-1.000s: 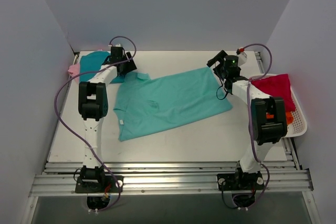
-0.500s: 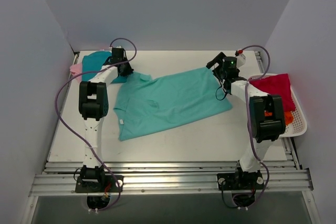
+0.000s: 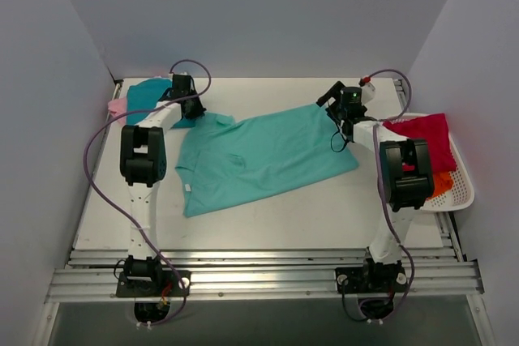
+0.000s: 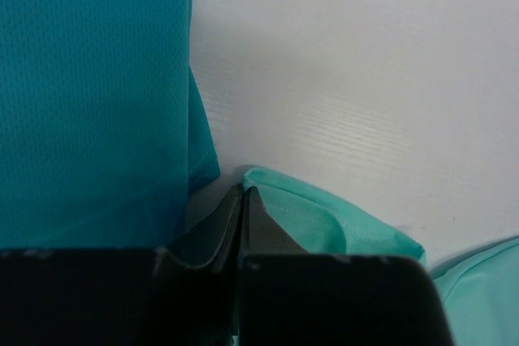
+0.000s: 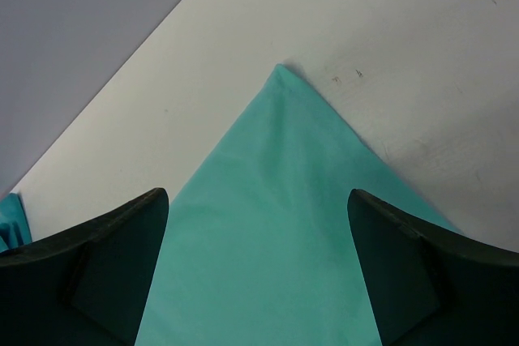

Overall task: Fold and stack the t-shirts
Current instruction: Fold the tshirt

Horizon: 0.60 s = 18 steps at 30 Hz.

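Note:
A mint t-shirt (image 3: 259, 155) lies spread flat mid-table. My left gripper (image 3: 193, 109) is at its far left shoulder edge. In the left wrist view the fingers (image 4: 242, 192) are pressed together and the mint cloth (image 4: 324, 216) puckers up against their tips. A folded darker teal t-shirt (image 3: 146, 96) lies right beside it, over a pink one (image 3: 116, 108). My right gripper (image 3: 331, 101) hovers open over the mint shirt's far right corner (image 5: 268, 224), one finger on each side of the cloth (image 5: 258, 196). Crimson (image 3: 422, 135) and orange (image 3: 442, 182) t-shirts sit in the basket.
A white slotted basket (image 3: 462, 192) stands at the table's right edge, beside the right arm. The teal and pink pile occupies the far left corner. Grey walls close in at the back and both sides. A metal rail runs along the near edge.
The left gripper's jaws have closed at the mint shirt's shoulder edge. The right gripper has come down a little, still open.

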Each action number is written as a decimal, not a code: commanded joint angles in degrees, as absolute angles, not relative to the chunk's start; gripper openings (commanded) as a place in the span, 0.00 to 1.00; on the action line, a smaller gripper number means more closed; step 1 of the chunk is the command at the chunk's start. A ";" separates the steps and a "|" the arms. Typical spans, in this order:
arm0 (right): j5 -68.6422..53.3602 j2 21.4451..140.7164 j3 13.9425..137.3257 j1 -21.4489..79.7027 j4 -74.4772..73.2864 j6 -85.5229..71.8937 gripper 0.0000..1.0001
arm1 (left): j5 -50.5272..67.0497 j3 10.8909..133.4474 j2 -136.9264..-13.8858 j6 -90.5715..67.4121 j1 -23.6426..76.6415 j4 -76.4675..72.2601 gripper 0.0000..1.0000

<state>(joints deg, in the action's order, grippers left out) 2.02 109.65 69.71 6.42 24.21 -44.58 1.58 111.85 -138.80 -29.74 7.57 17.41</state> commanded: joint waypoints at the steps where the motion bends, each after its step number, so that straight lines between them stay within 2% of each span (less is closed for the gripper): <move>1: 1.76 114.32 78.18 6.24 23.12 -41.75 0.88 | 0.53 109.87 -132.99 -27.69 7.65 17.41 0.02; 5: 1.76 119.96 85.93 5.98 18.55 -40.08 0.88 | 0.53 108.55 -131.31 -26.63 7.21 16.61 0.02; 18: 3.78 134.02 99.30 5.80 15.38 -36.92 0.88 | 4.39 104.68 -129.82 -26.63 6.24 13.01 0.02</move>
<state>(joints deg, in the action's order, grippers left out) 2.72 131.31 95.53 6.02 17.41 -38.85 2.61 105.12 -133.67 -27.35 6.66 15.64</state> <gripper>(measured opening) 0.883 0.033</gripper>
